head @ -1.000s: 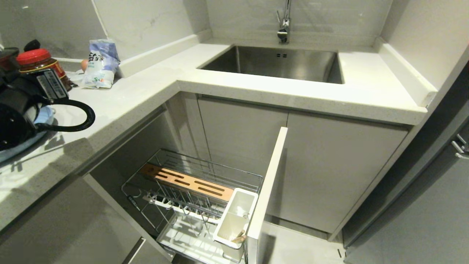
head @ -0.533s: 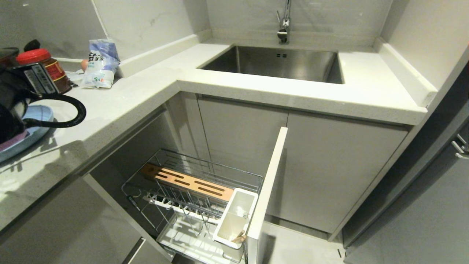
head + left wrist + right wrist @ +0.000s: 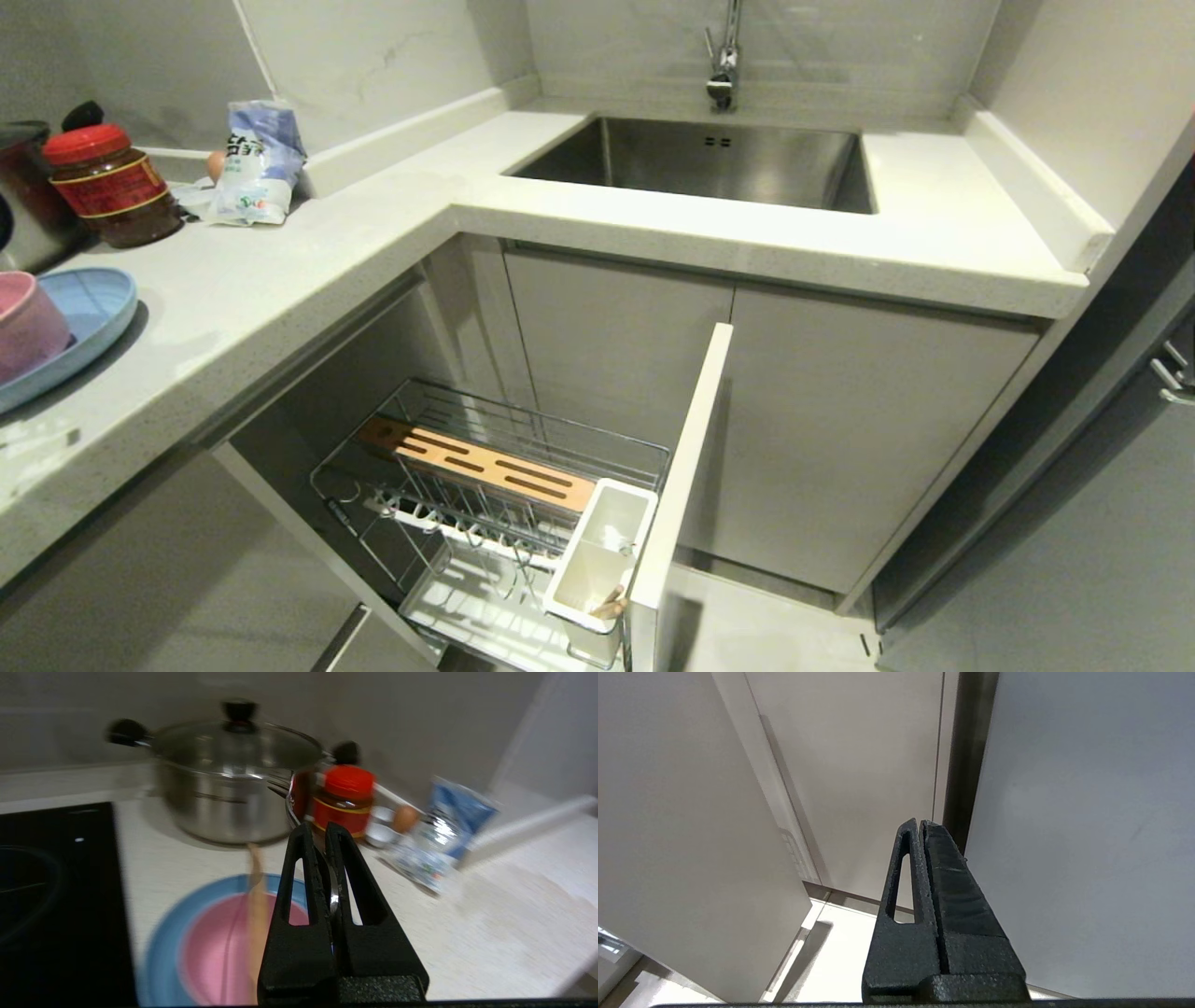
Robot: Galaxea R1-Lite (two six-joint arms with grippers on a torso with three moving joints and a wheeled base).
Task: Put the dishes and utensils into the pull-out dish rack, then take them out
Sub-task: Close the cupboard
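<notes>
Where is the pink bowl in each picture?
Head view: the pink bowl is at the far left edge, sitting on the blue plate on the counter.
Left wrist view: the bowl is low in the picture, inside the plate, beside the left gripper.
Right wrist view: not in it.
Shared landmark: the red-lidded jar.

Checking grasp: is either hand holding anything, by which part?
Left hand pinches a thin silver piece, likely the fork; which part, unclear. Right hand empty.
</notes>
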